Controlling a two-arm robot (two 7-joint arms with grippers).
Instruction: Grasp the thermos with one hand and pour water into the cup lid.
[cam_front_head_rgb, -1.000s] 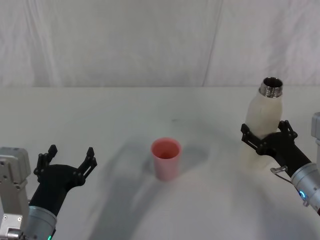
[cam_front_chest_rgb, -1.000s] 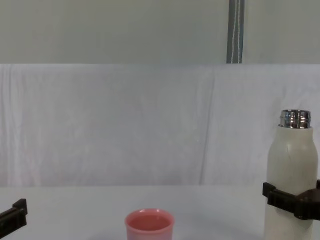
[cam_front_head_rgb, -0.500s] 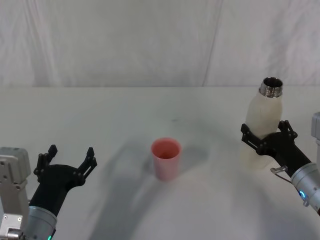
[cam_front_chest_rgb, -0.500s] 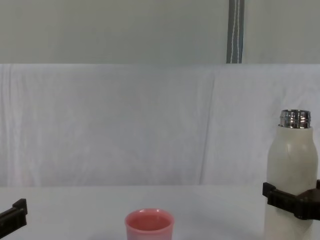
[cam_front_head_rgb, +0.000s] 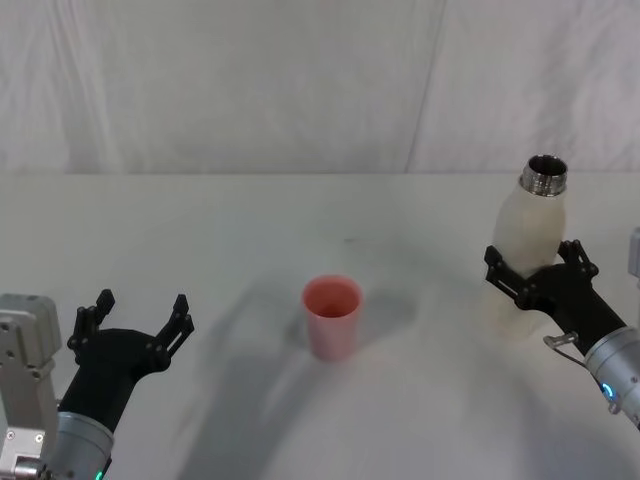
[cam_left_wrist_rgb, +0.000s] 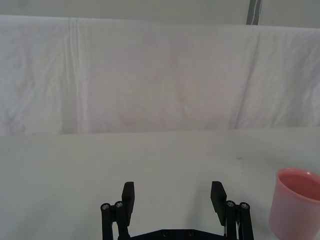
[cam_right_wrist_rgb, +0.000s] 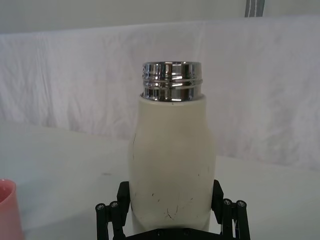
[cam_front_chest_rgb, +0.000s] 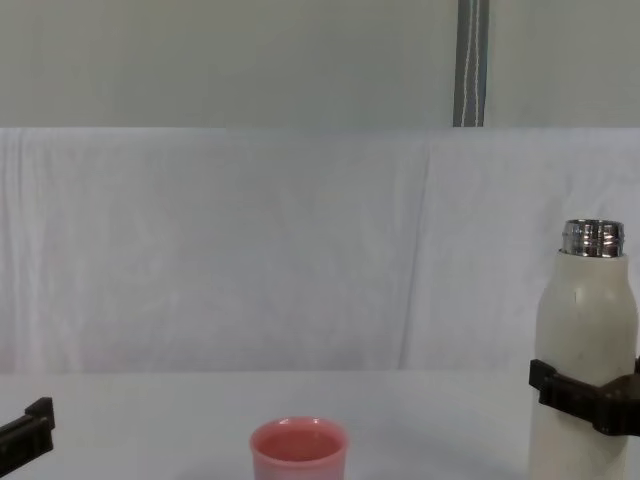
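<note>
Right pincer (cam_front_head_rgb: 532, 273): open around thermos (cam_front_head_rgb: 527, 240), shifted slightly rightward, still upright; cup (cam_front_head_rgb: 332, 316) unfilled; left pincer (cam_front_head_rgb: 138, 318) wide, idle.

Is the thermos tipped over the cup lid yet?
No, the thermos stands upright between the right gripper's open jaws, well apart from the cup lid.

The cup lid (cam_front_head_rgb: 332, 317) stands upright near the middle of the counter (cam_front_head_rgb: 250, 230). The thermos (cam_front_head_rgb: 528, 250) stands upright well to its right, with the right gripper (cam_front_head_rgb: 537, 270) open around its lower body. The left gripper (cam_front_head_rgb: 135, 317) hovers at the near left, jaws apart, well away from the cup lid.
</note>
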